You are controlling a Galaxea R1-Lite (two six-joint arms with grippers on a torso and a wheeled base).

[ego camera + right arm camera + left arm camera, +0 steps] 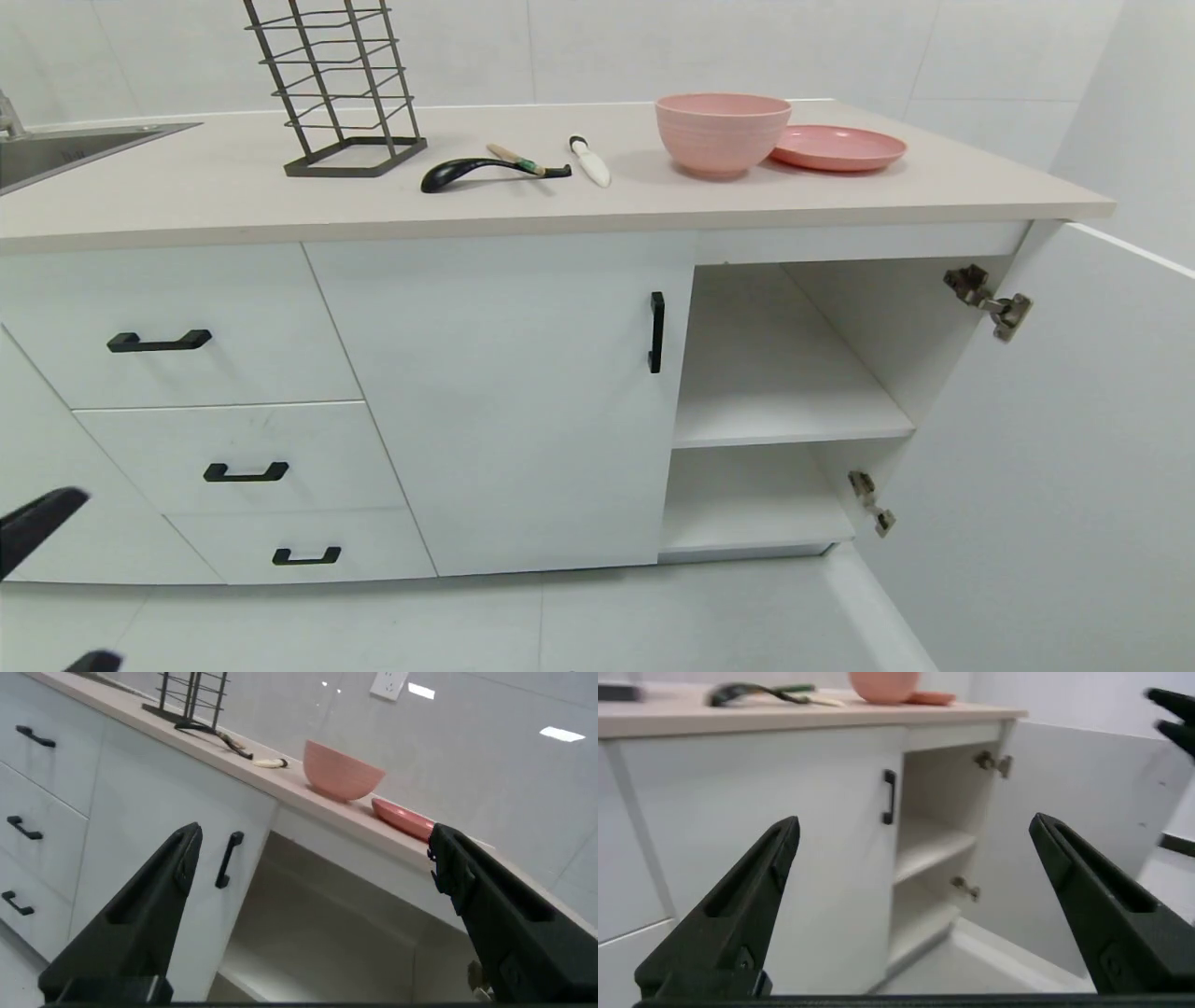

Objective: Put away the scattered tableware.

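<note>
On the countertop (233, 201) a pink bowl (722, 132) stands upright, and a pink plate (837, 147) lies just to its right. Left of them lie a white-handled utensil (590, 160), a wooden-handled one with a green band (515, 159) and a black spoon (476, 172). The bowl (342, 769), plate (404, 818) and utensils (245, 754) show again in the right wrist view. My left gripper (101, 577) hangs low in front of the drawers, open and holding nothing (915, 924). My right gripper (318, 915) is open and holding nothing, in front of the cabinet.
A black wire rack (338, 89) stands on the counter beside a sink (65, 149) at the far left. The right cabinet door (1055, 448) is swung wide open, showing two bare shelves (784, 420). The left door (504, 401) and drawers (187, 327) are closed.
</note>
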